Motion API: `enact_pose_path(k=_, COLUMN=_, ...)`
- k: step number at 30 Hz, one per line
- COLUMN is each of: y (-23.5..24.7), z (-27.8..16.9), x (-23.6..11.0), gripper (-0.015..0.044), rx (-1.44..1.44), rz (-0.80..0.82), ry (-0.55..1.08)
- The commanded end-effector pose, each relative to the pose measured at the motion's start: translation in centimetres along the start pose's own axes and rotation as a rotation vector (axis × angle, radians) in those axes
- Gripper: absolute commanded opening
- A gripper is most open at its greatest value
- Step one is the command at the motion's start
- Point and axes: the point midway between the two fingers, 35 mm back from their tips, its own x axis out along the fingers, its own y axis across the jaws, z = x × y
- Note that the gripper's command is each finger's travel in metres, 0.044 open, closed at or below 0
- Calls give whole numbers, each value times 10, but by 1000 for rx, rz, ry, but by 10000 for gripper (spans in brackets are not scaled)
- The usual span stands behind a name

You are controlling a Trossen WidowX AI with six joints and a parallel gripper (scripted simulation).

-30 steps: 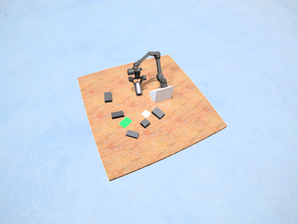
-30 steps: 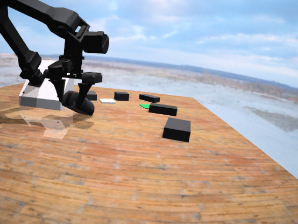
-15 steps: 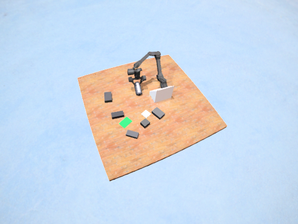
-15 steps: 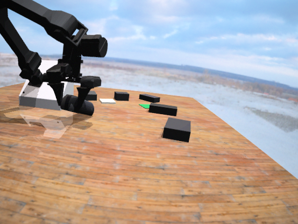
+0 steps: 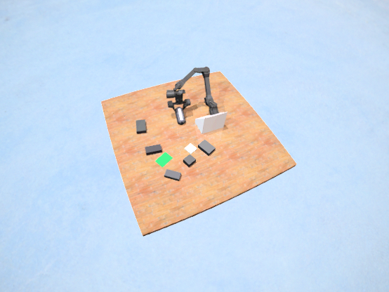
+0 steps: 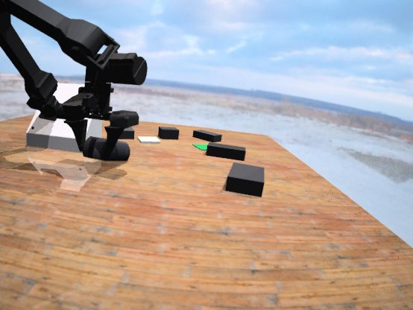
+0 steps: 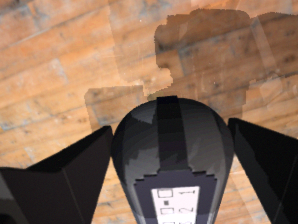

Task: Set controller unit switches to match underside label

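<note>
Dark grey controller unit (image 7: 172, 150) lies flipped on the bench, white label (image 7: 175, 204) up.

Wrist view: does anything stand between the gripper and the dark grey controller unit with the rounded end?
Nothing visible does. The gripper straddles the dark grey controller unit, one finger on each side, with its white label facing the camera.

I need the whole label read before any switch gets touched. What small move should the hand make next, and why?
Probably release the controller unit and draw the hand back slightly. Its label faces the wrist camera, but only the first two squares show; the rest is cut off at the picture's lower edge.
</note>
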Motion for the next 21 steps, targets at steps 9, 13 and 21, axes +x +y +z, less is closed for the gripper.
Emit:
enact_pose_path(k=9, y=-1, z=1, x=10, gripper=338, rx=-9, rz=-2, ry=9)
enact_pose_path(k=13, y=-1, z=2, x=13, gripper=338, rx=-9, rz=-2, ry=8)
enact_pose_path(k=21, y=-2, z=3, x=19, gripper=338, rx=-9, rz=-2, ry=8)
